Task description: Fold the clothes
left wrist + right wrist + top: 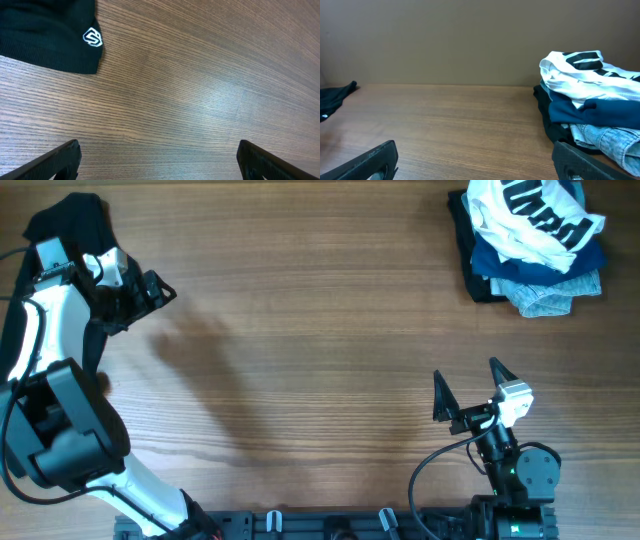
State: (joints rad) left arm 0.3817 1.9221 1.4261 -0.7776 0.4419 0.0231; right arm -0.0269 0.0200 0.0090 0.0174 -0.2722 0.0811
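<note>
A pile of clothes sits at the table's far right corner: a white T-shirt with black print point(535, 215) on top, a dark blue garment point(540, 262), pale denim fabric point(545, 295) and black cloth under them. The pile also shows in the right wrist view point(590, 107). A black garment point(70, 222) with a small white logo lies at the far left, also seen in the left wrist view point(47, 32). My left gripper point(155, 288) is open and empty just right of it. My right gripper point(468, 388) is open and empty near the front right.
The wooden table point(320, 350) spans the whole view. A beige wall point(445, 40) stands behind its far edge. The right arm's base point(515, 480) sits at the front edge and the left arm point(50, 410) runs along the left side.
</note>
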